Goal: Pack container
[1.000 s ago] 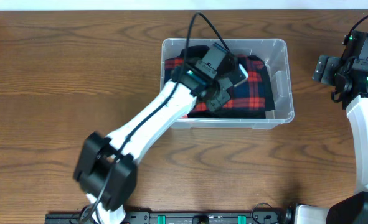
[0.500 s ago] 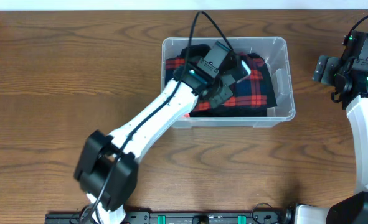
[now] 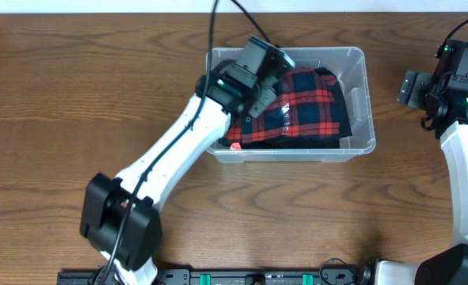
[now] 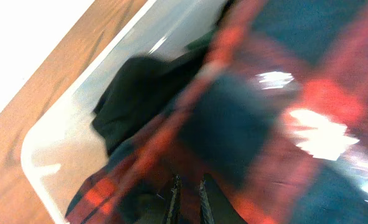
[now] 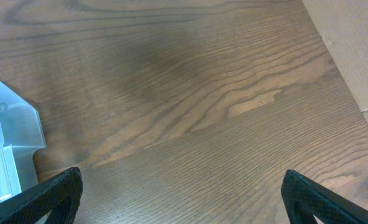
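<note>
The clear container [image 3: 361, 101] stands at the back middle of the table with a red-and-navy plaid cloth [image 3: 313, 107] lying folded inside it. My left gripper [image 4: 188, 194] hangs low over the cloth's left part, near the bin's back left corner [image 4: 39, 144]. Its fingers stand nearly together; whether fabric is pinched between them I cannot tell. A dark garment [image 4: 134, 93] lies beside the plaid cloth by that corner. My right gripper [image 5: 184, 193] hovers wide open over bare wood to the right of the container [image 5: 9, 149], holding nothing.
The left arm [image 3: 170, 158] stretches diagonally from the front left across the bin's left wall. A black cable [image 3: 218, 32] loops above the bin's back rim. The right arm [image 3: 463, 158] stands along the table's right edge.
The left gripper has drawn back and to the left inside the bin, uncovering more of the plaid cloth. The right arm has not moved.
</note>
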`<state>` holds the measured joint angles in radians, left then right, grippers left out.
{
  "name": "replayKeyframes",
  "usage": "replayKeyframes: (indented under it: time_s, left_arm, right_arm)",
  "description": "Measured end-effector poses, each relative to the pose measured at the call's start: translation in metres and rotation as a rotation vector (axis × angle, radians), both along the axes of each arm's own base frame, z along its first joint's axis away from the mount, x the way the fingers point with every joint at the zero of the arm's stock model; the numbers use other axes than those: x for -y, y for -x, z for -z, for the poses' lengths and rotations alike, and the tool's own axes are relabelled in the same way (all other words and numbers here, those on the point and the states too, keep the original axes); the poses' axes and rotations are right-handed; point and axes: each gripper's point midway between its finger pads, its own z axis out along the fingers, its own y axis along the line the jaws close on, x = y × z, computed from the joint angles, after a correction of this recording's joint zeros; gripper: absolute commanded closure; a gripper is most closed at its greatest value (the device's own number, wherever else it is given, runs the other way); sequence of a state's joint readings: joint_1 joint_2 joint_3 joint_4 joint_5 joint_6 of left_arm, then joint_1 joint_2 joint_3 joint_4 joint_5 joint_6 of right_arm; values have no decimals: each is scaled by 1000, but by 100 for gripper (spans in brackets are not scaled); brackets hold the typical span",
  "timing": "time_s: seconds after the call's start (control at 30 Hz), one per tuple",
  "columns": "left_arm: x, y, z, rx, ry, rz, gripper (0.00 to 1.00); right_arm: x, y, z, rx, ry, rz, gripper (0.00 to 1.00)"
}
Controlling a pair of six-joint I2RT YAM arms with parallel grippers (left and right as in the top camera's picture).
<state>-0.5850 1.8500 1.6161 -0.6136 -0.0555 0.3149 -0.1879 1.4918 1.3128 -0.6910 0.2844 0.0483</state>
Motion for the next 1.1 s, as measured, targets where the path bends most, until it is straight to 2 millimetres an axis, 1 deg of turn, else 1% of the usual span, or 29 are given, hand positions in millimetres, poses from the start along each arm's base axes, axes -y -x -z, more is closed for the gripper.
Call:
replayKeyframes:
  time_s: [0.13,0.2,0.27,0.33,0.47,0.57,0.6,0.63,0.67,0.73,0.8,0.83,0.87,0.9,0.93,1.0,1.1]
  left_arm:
    - [-24,-19,31,-64,5,-121,87]
    - [-29,-24,46,-93,6,-160,88]
    - [-30,-26,56,-112,10,-177,88]
    - [-29,-27,58,-116,18,-187,88]
    - [-25,-30,54,-95,37,-188,88]
    - [-19,-32,42,-63,59,-178,88]
    - [-15,-31,34,-46,73,-171,87]
    - [-14,-31,30,-38,80,-169,88]
    - [-11,-29,19,-21,96,-162,87]
    - [-9,-25,-3,16,125,-153,81]
    - [-11,-22,-31,66,157,-157,67]
    - [-16,-22,-44,92,167,-165,61]
    - [-22,-22,-57,122,173,-184,54]
    - [-28,-22,-66,144,176,-202,50]
    - [-37,-24,-74,172,165,-229,50]
    - [-58,-29,-84,215,133,-296,50]
    - [-96,-38,-84,249,53,-409,36]
  right_arm:
    - [0,0,0,0,0,0,1]
    - [0,0,0,0,0,0,1]
    - [0,0,0,0,0,0,1]
    - [0,0,0,0,0,0,1]
    - [0,0,0,0,0,0,1]
    - [0,0,0,0,0,0,1]
    - [0,0,0,0,0,0,1]
    - [0,0,0,0,0,0,1]
    - [0,0,0,0,0,0,1]
    - [0,0,0,0,0,0,1]
    - [0,0,0,0,0,0,1]
    - [0,0,0,0,0,0,1]
    - [0,0,0,0,0,0,1]
    - [0,0,0,0,0,0,1]
    - [0,0,0,0,0,0,1]
    - [0,0,0,0,0,0,1]
    - [0,0,0,0,0,0,1]
